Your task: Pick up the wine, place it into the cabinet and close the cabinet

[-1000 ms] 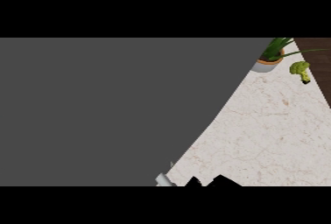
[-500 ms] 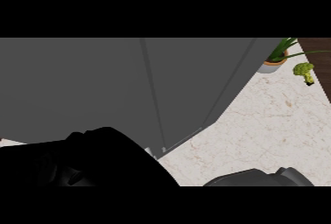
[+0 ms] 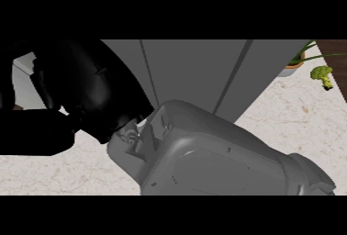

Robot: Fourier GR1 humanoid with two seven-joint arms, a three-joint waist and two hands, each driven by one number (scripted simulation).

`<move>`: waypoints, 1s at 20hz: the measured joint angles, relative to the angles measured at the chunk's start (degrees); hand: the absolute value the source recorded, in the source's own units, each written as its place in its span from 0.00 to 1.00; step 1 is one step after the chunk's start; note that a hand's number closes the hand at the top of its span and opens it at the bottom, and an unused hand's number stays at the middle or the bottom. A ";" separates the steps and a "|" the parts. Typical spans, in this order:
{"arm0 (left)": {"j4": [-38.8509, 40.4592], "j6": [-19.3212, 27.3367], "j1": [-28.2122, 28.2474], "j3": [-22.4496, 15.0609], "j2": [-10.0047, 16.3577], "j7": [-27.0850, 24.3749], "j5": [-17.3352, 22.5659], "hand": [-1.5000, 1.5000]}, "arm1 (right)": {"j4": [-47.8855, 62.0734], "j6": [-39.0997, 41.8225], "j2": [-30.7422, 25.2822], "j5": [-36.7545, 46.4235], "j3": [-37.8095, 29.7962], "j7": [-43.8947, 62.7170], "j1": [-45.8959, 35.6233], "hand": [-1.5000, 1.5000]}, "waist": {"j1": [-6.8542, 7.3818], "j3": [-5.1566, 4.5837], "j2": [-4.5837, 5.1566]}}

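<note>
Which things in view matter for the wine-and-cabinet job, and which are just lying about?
For the job:
cabinet
right hand
(the wine cannot be made out)

Lying about:
potted plant
broccoli

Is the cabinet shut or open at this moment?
Cannot tell for sure. The cabinet panels look flush with no interior showing, but the robot hand and forearm hide much of it.

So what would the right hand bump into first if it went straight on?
Probably the cabinet: the right hand points up-left, right beside its grey front. But the hand hides what lies ahead and depth is unclear, so I can't be sure.
</note>
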 measured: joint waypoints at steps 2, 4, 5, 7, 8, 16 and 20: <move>0.30 -0.81 -0.07 1.27 0.38 0.59 0.75 1.00 | 5.91 -0.50 -0.01 -1.03 -0.59 -3.26 -1.56 1.00 | 0.25 0.01 0.09; 1.39 -1.81 -0.20 2.52 0.48 1.01 1.52 1.00 | 11.34 0.61 0.03 -2.01 -2.73 -6.36 -2.78 1.00 | 0.11 0.01 0.16; 1.65 -2.11 -0.37 2.72 0.44 1.26 1.59 1.00 | 14.01 0.20 0.00 -2.49 -3.02 -7.83 -3.63 1.00 | 0.22 0.03 0.13; 1.87 -2.32 -0.65 3.54 0.71 2.14 2.42 1.00 | 17.89 1.02 0.06 -3.08 -3.68 -10.92 -4.46 1.00 | 0.17 0.04 -0.29; 1.66 -2.47 -0.54 3.64 0.54 2.23 2.20 1.00 | 19.19 1.98 0.06 -3.22 -3.99 -12.79 -4.34 1.00 | 0.23 -0.03 -0.63; 0.59 -2.02 -0.66 5.72 0.69 3.46 3.46 1.00 | 23.49 6.09 -0.15 -2.74 -3.69 -21.81 -2.67 1.00 | 0.81 -0.37 -2.59; 0.49 -0.92 -1.05 5.72 0.13 3.54 3.34 1.00 | 23.91 8.18 -0.81 -2.23 -3.30 -25.16 -1.93 1.00 | 0.84 -0.87 -2.89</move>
